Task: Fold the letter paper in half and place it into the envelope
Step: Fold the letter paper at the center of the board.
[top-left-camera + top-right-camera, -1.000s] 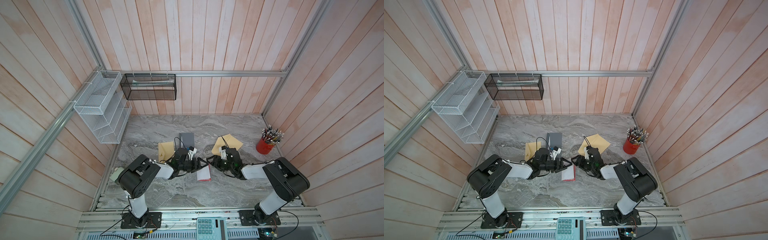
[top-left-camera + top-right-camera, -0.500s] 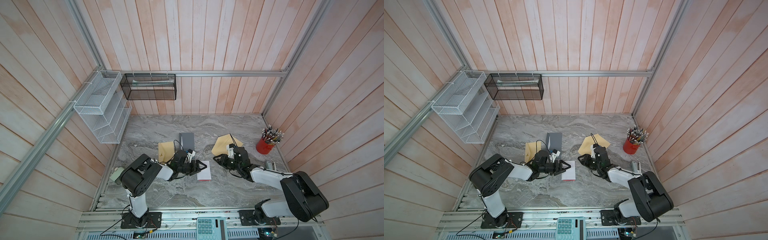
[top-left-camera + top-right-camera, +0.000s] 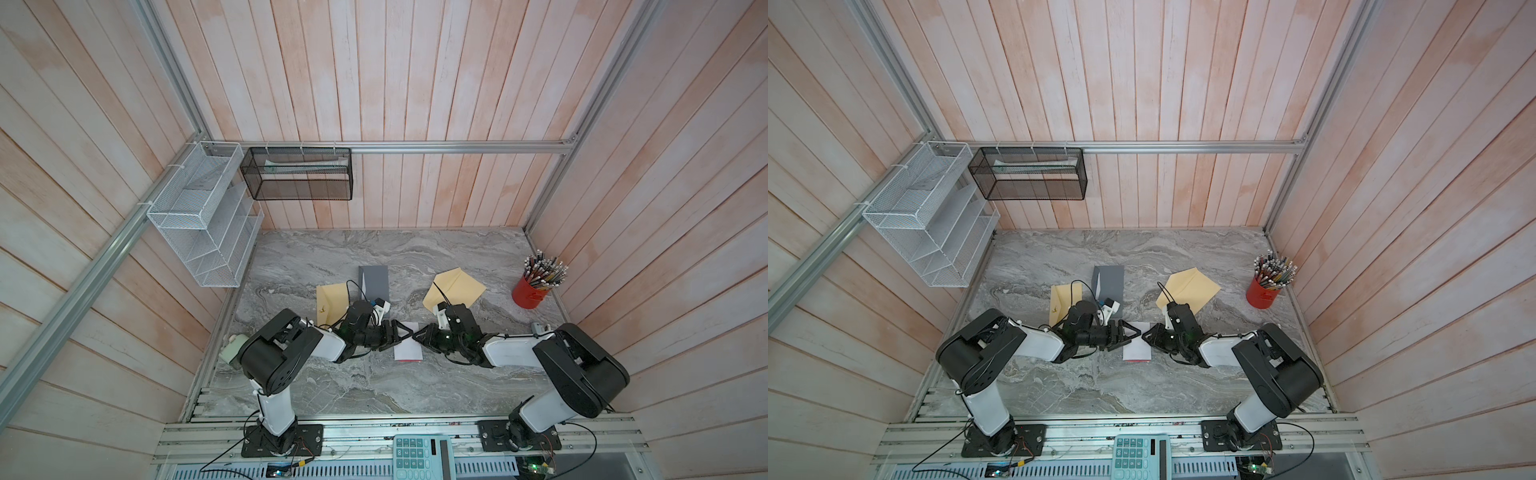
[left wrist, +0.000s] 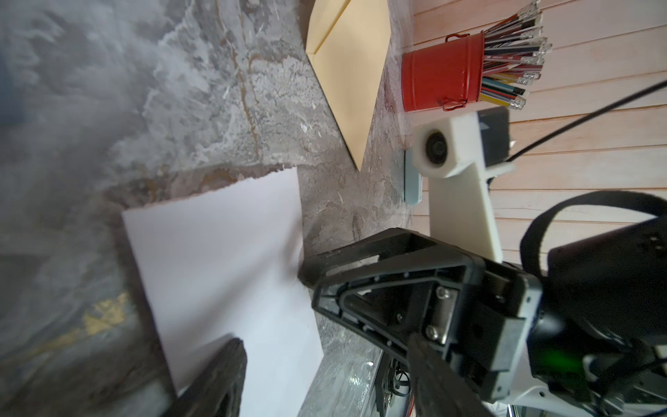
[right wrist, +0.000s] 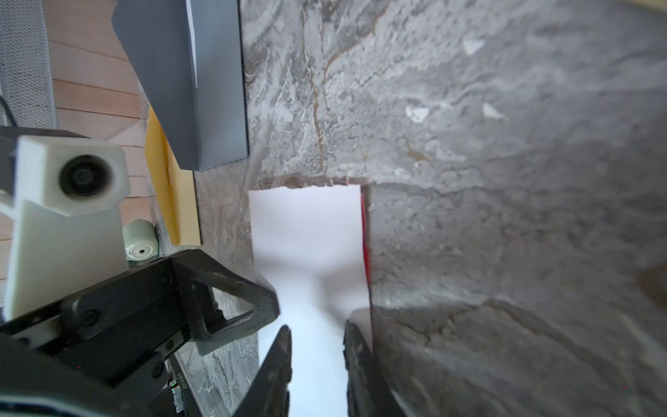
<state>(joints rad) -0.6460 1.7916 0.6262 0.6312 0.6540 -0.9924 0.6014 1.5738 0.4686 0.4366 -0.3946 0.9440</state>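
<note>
The letter paper [image 3: 408, 353] lies flat mid-counter [image 3: 374, 390], its torn edge toward the back wall and bare marble open in front. A red tin [image 3: 530, 293] packed with pencils stands by the right wall, with a tan envelope [image 3: 455, 286] near it. The left hand [image 3: 405, 332] gapes wide at the paper's left edge. The right hand [image 5: 317, 328] stands narrow over its right edge; whether it pinches the sheet I cannot tell.

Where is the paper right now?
In both top views the paper lies flat on the table, front centre, between the left gripper and the right gripper, just nearer the arm bases than the grey envelope.
</note>
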